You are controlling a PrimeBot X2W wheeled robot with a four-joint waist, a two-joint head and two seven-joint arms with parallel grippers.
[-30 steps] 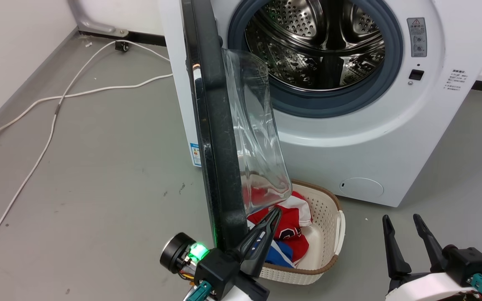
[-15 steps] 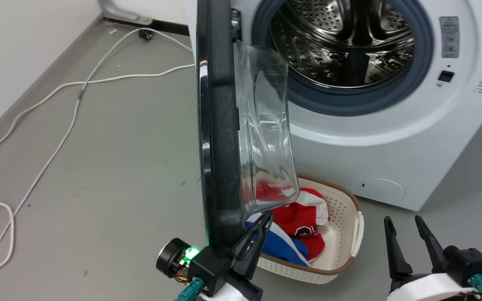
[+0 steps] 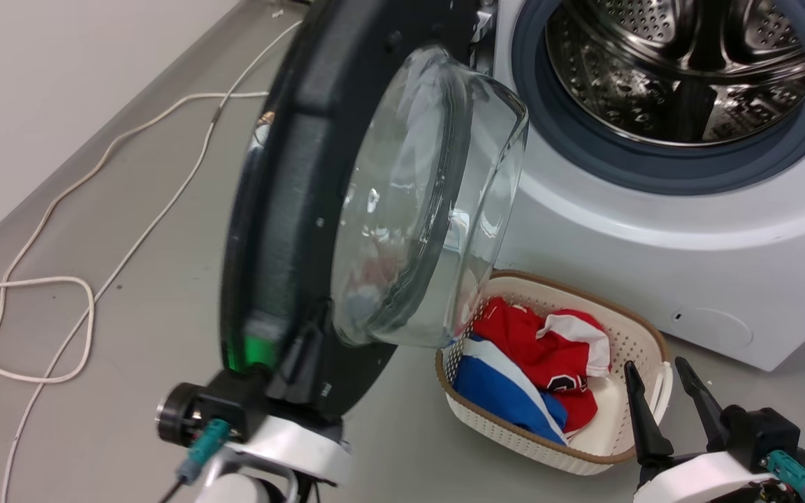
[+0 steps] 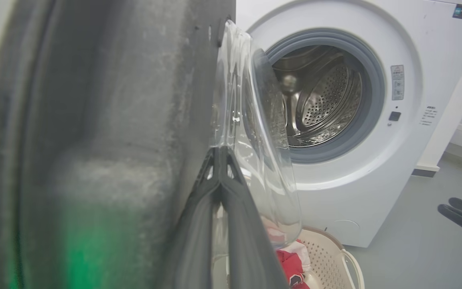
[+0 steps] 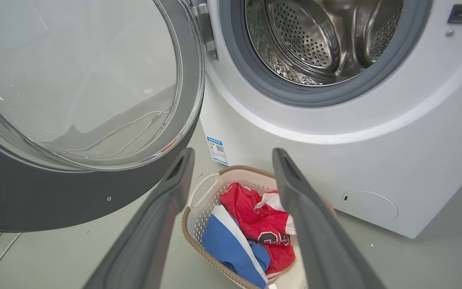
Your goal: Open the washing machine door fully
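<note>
Though empty, fingers together, left gripper against inner rim of washing machine door.

The grey floor before me carries a white washing machine. A cream basket sits beside it; a white cable loops at my left.

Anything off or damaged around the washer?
Nothing damaged or spilled. Only clutter: loose white cable looped on the grey floor left of the large round black glass-bowled door, and a cream perforated basket of clothes close beside it.
</note>
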